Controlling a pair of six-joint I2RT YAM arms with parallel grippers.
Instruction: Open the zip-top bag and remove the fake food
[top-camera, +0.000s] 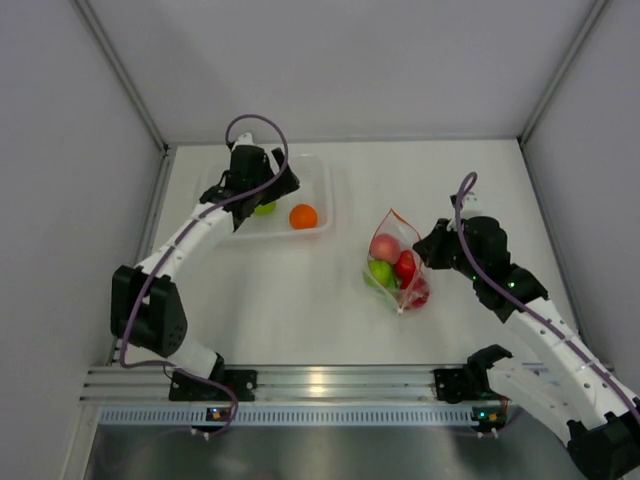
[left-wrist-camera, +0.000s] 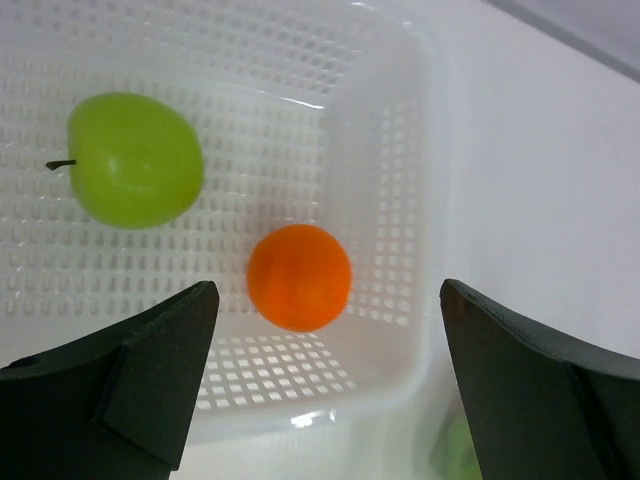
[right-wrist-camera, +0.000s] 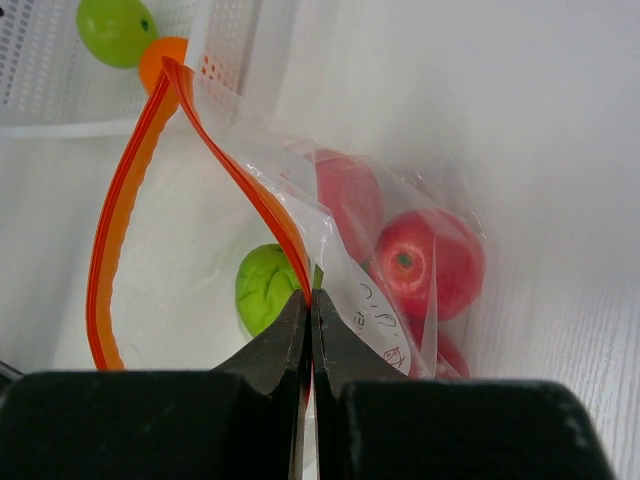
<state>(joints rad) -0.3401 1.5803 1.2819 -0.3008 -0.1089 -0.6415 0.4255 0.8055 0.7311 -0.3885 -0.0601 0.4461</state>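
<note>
L arm: reaches fwd from its base at the near-left edge, elbow out to the left, forearm slanting to the far side, wrist turned down.
L end: left gripper (left-wrist-camera: 325, 300) hangs over the white perforated plastic tub (left-wrist-camera: 400, 150). Black fingers (left-wrist-camera: 150, 380) spread wide, nothing in them.
Below L end: glossy round orange plastic ball (left-wrist-camera: 300, 277) lies on the tub floor under the gap, touching neither finger. Lime-green plastic apple (left-wrist-camera: 135, 160) w/ dark stem lies off to one side, apart from the ball.
R arm: rises from the near-right base, forearm slanting toward centre, wrist aimed sideways at the bag.
R end: right gripper (right-wrist-camera: 308, 305) fully closed. Tips pinch one lip of the small clear floppy plastic zip-top bag (right-wrist-camera: 380, 320) at its thin orange-red zipper strip (right-wrist-camera: 120, 220).
Bag: mouth gapes open ahead of R tips, strip forming a loop. Body lies on the white table (top-camera: 300, 300), well apart from L end.
Inside bag: fake food (top-camera: 395, 268) just beyond R tips, incl. red fruit (right-wrist-camera: 430, 260), lime-green fruit (right-wrist-camera: 262, 285), pink fruit (top-camera: 383, 246). Another red piece lower down, partly hidden.
</note>
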